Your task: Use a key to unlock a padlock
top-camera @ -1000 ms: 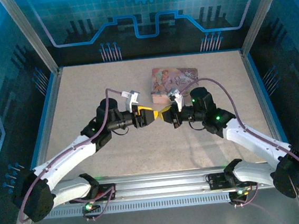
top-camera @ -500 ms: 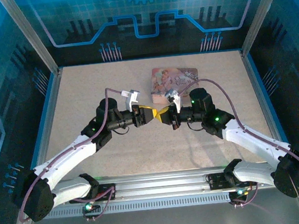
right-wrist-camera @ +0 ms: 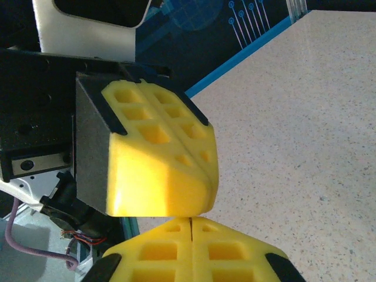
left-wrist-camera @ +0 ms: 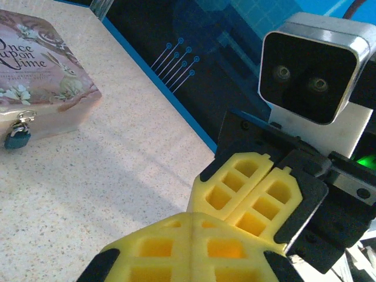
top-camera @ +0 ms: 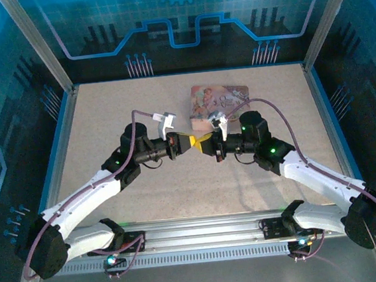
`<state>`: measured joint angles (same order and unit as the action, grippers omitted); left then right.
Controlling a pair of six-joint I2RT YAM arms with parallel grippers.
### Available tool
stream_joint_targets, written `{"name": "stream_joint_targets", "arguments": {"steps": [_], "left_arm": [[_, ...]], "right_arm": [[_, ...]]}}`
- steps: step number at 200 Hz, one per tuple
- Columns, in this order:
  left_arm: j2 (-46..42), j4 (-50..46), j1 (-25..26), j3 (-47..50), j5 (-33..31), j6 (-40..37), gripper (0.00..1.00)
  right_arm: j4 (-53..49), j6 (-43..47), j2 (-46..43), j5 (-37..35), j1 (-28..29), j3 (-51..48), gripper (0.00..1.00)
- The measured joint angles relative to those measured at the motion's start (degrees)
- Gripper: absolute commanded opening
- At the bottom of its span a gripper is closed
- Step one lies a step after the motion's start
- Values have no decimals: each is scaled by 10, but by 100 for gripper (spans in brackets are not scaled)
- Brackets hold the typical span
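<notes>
A speckled beige table [top-camera: 106, 122] is enclosed by blue-lit walls. The pink tin [left-wrist-camera: 41, 70] is cut off at the frame edge. A small dark-blue padlock [left-wrist-camera: 16, 138] with a silvery shackle is hung on the tin's clasp. The left gripper [left-wrist-camera: 191, 249] and right gripper [left-wrist-camera: 258, 191] are held tip to tip, jaws pressed closed.

Your left arm [top-camera: 80, 201] and right arm [top-camera: 321, 176] wear white shells, black joints and looping purple cables. The left hand [top-camera: 188, 143] and right hand [top-camera: 204, 143] have yellow fingers [right-wrist-camera: 158, 176] with square pockets.
</notes>
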<state>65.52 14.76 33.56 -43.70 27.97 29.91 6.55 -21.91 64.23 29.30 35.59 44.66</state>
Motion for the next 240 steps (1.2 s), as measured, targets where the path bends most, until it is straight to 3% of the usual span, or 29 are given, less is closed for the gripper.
{"name": "stream_joint_targets", "arguments": {"steps": [37,81,181,240], "left_arm": [[-9,-14,0,-8,-1,-3,0],[-16,-21,0,-17,-2,-5,0],[-17,-25,0,-19,-3,-5,0],[-17,-25,0,-19,-3,-5,0]], "right_arm": [[22,-31,-7,36,-18,-16,27],[58,-62,-10,73,-26,-20,31],[90,-82,12,93,-25,-20,26],[91,-87,25,94,-25,-20,16]]}}
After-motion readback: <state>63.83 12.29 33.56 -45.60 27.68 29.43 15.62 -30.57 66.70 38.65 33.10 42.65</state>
